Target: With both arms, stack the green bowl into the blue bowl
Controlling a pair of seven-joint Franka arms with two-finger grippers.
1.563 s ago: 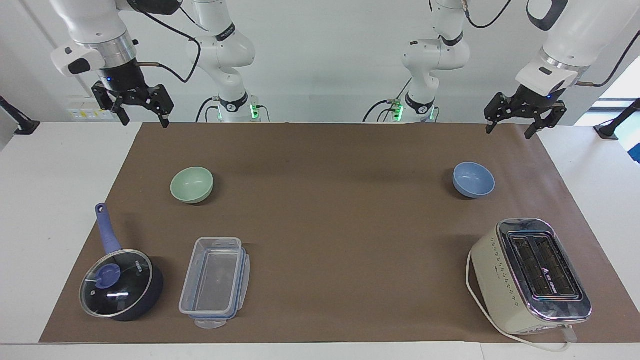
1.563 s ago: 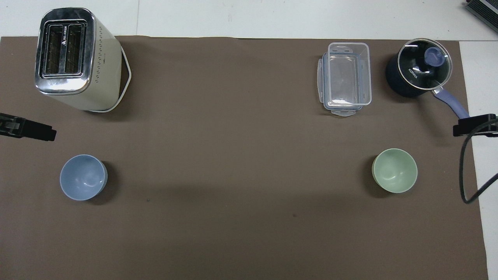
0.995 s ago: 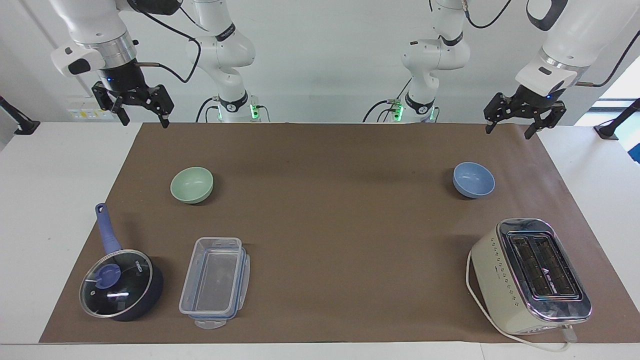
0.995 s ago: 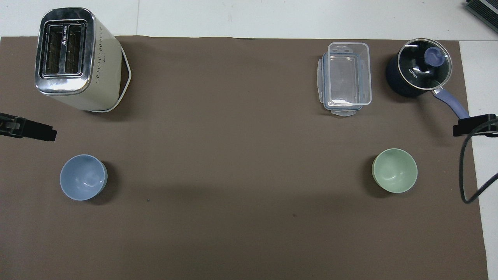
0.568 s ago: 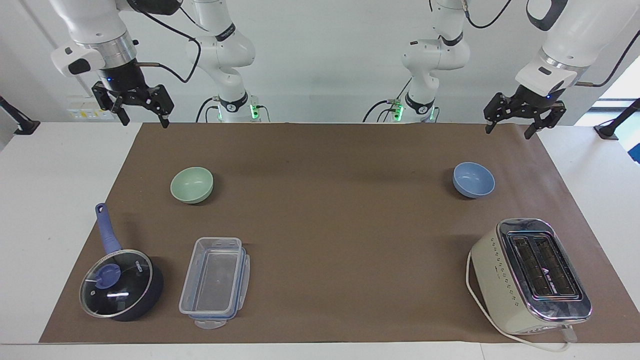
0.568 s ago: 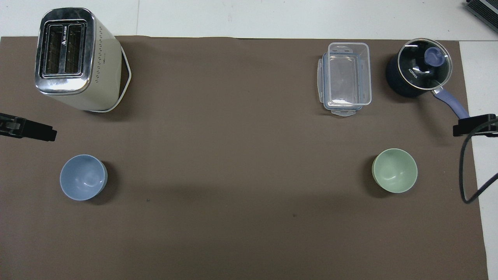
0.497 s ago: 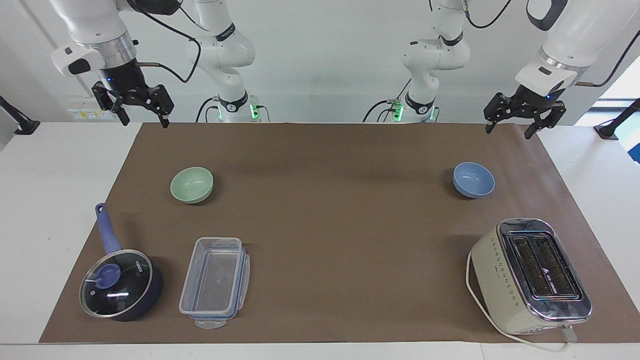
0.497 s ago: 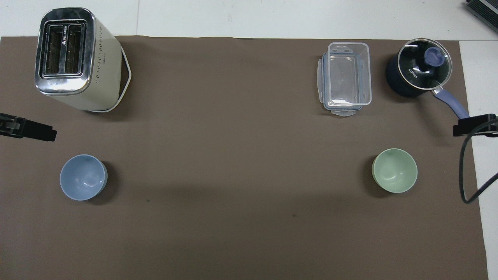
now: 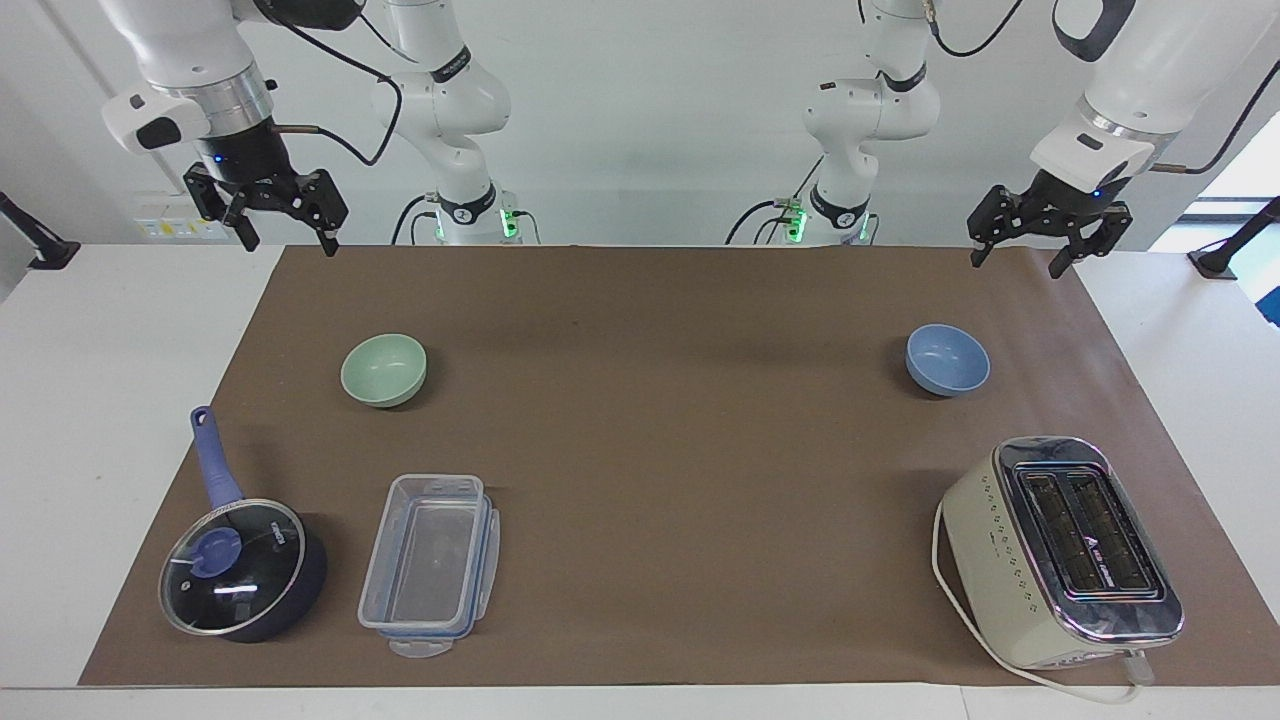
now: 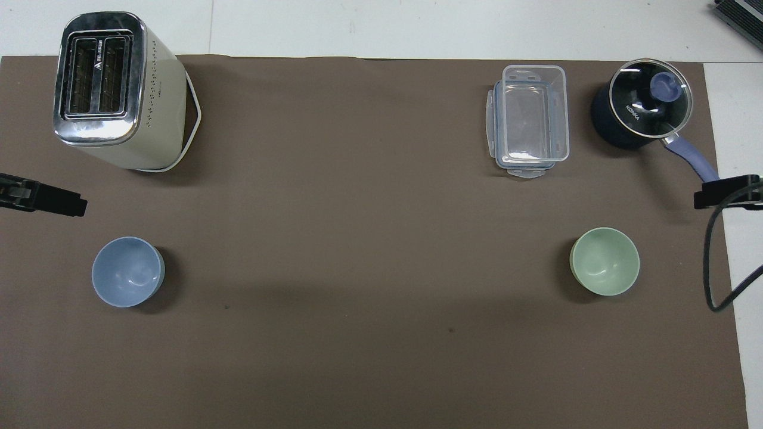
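Brown paper covers the table (image 9: 640,300), where the green bowl (image 9: 384,369) and blue bowl (image 9: 947,359) sit well apart, so the empty, wide-open right claw (image 9: 284,240) and left claw (image 9: 1018,262) should each descend squarely over a rim.

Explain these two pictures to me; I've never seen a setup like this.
Two white robot arms work at a table with a brown mat. One picture faces them across the table; the other looks down from above their end. Each arm ends in an open, empty pincer, raised and waiting: the left pincer, the right pincer. On the mat lie a green bowl, a blue bowl, a lidded saucepan, a clear plastic container and a toaster. Nothing is held.
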